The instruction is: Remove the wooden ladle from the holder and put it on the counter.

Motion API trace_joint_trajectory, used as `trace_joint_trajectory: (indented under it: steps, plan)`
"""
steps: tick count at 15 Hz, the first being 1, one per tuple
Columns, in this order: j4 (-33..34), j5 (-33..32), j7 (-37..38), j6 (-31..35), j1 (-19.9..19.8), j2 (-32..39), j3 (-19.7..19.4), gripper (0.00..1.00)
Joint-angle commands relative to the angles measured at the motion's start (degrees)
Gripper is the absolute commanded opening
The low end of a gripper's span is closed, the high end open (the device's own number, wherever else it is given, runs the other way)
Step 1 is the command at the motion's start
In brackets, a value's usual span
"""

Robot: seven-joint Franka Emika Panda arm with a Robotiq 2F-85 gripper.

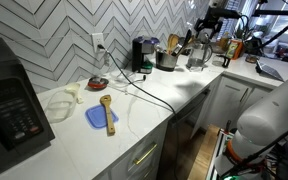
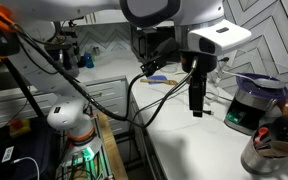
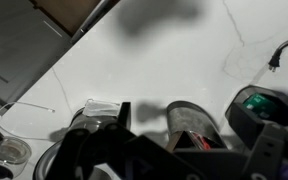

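The holder (image 1: 166,60) is a shiny silver pot at the back of the white counter (image 1: 134,125), next to the black coffee machine (image 1: 142,52). Light-tan wooden utensil handles (image 1: 174,43) stick up out of it; I cannot tell which one is the wooden ladle. The holder also shows in an exterior view (image 2: 267,152) and in the wrist view (image 3: 194,120). My gripper (image 2: 197,100) hangs above the counter, a short way from the holder. It looks open and holds nothing.
A short wooden spoon (image 1: 107,110) lies on a blue lid (image 1: 96,118). A black microwave (image 1: 9,105) stands at the near end. A black cable (image 1: 154,95) runs across the counter. A glass jug (image 1: 197,55) and bottles stand beyond the holder.
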Motion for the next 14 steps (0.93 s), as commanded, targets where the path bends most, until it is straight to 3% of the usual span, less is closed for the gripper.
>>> trace_joint_trajectory:
  steps: [1,6,14]
  plan:
    - [10.9,7.7,3.7,-4.0,-1.1,7.6,-3.4,1.00]
    - [23.1,19.0,6.7,-7.6,-3.3,18.6,-7.8,1.00]
    - [37.8,24.4,21.9,-5.7,-11.7,34.0,-8.3,1.00]
